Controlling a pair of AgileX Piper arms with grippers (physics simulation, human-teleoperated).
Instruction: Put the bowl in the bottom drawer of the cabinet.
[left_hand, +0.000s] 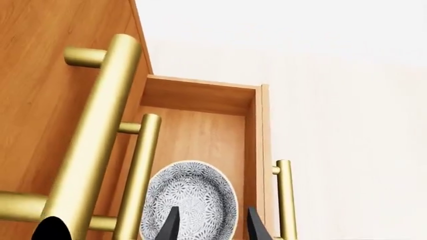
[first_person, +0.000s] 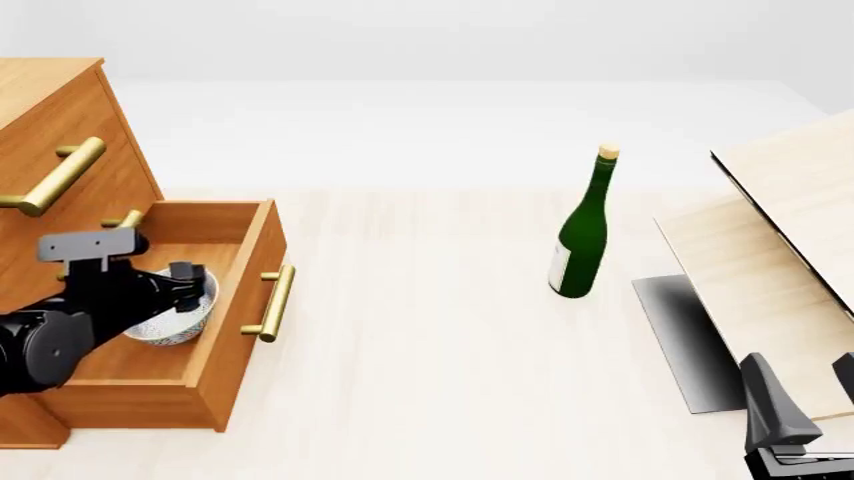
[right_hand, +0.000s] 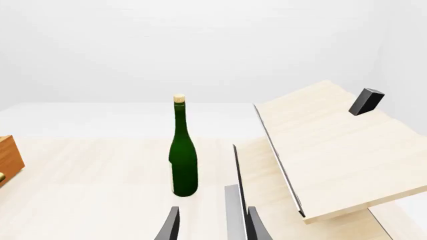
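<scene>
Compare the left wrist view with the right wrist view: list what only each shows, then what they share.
Only the left wrist view: the bowl lying inside the open bottom drawer of the cabinet, with the left pincer open above it. Only the right wrist view: the green bottle standing upright, the pale boards, and the right pincer, open and holding nothing. Shared: the pale tabletop.

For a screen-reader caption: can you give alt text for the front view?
The left gripper reaches into the cabinet's open bottom drawer, at the bowl. A green bottle stands mid-table, pale boards lean right.
</scene>
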